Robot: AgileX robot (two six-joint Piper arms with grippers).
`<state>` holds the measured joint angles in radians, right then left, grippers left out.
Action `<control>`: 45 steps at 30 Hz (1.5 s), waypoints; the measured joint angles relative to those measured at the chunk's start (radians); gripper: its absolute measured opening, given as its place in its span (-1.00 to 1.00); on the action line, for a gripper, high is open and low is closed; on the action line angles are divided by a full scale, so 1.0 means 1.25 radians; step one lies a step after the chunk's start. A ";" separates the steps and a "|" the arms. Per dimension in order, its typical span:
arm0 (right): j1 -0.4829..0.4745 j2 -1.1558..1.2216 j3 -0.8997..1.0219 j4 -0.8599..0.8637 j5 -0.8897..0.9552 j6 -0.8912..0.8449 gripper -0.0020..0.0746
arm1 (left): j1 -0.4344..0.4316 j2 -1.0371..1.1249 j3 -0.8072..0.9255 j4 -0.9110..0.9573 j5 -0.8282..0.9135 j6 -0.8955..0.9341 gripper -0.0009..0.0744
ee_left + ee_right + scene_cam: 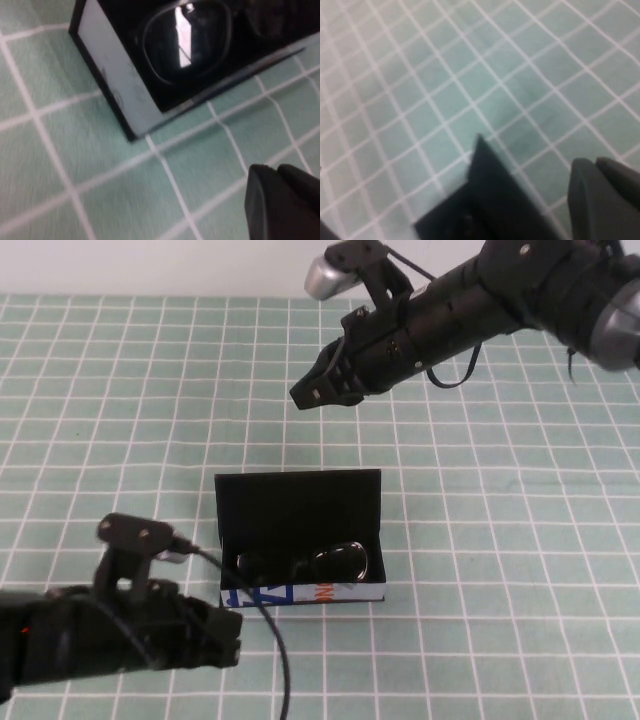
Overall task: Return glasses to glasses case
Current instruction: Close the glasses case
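From above we saw the glasses (325, 562) lying inside the open glasses case (300, 502), lid upright. The left gripper (225, 640) sat low beside the case's front left corner; the right gripper (318, 387) hung beyond the lid, jaws pressed together. The left wrist view alone showed a lens (185, 40) close up; the left jaws were shut too.

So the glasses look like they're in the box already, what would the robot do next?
Probably close the lid: the glasses already lie inside the open glasses case, lid upright. The right gripper, hanging above and behind it, looks best placed to push; the left gripper sits low beside the front corner.
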<state>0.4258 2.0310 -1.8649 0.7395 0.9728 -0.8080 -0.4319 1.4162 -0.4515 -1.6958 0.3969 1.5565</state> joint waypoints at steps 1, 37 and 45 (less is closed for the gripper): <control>0.000 0.007 0.000 -0.010 -0.012 0.000 -0.98 | -0.001 0.025 -0.014 -0.005 0.006 0.012 -0.98; 0.000 0.116 0.000 -0.019 0.188 -0.013 -0.98 | -0.005 0.186 -0.152 -0.020 0.018 0.064 -0.98; 0.008 0.146 -0.001 -0.009 0.188 0.021 -0.98 | -0.005 0.186 -0.152 -0.020 0.015 0.066 -0.98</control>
<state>0.4359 2.2133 -1.8664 0.7282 1.2083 -0.7814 -0.4383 1.6482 -0.6412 -1.7207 0.4158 1.6388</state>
